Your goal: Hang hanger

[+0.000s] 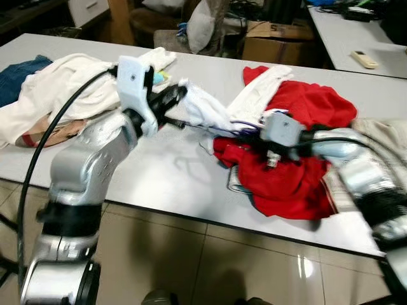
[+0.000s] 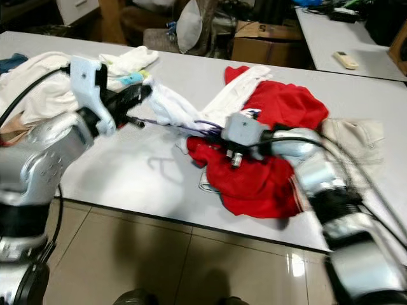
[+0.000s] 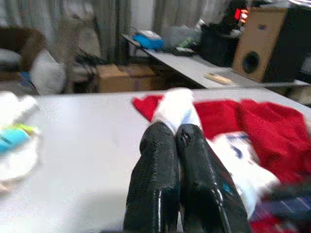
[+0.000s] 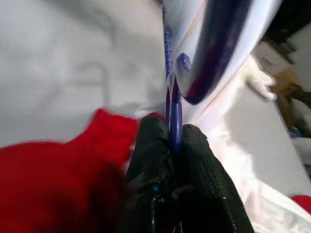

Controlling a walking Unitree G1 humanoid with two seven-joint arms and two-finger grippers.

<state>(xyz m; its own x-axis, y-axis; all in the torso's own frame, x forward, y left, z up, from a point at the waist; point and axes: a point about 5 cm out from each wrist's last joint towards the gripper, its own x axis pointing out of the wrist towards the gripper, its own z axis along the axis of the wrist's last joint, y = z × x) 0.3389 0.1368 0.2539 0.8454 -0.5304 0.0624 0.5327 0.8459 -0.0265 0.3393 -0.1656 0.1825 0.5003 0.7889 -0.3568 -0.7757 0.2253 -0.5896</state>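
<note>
A thin purple hanger (image 4: 171, 73) is held up above the grey table (image 1: 159, 184), threaded into a white garment (image 1: 203, 109). My right gripper (image 4: 170, 132) is shut on the hanger's wire, low over a crumpled red garment (image 1: 299, 178) at centre right. My left gripper (image 1: 178, 95) is shut on the white garment's left edge, holding it a little above the table. In the left wrist view its fingertips (image 3: 165, 133) are pressed together, with white cloth just beyond them. Cloth hides most of the hanger.
A heap of white and beige clothes (image 1: 57, 95) and blue jeans (image 1: 19, 71) cover the table's left end. A beige cloth (image 1: 381, 135) lies at the right. Beyond stand a cardboard box (image 1: 273, 39) and another table with a remote (image 1: 365, 60). The front edge is close.
</note>
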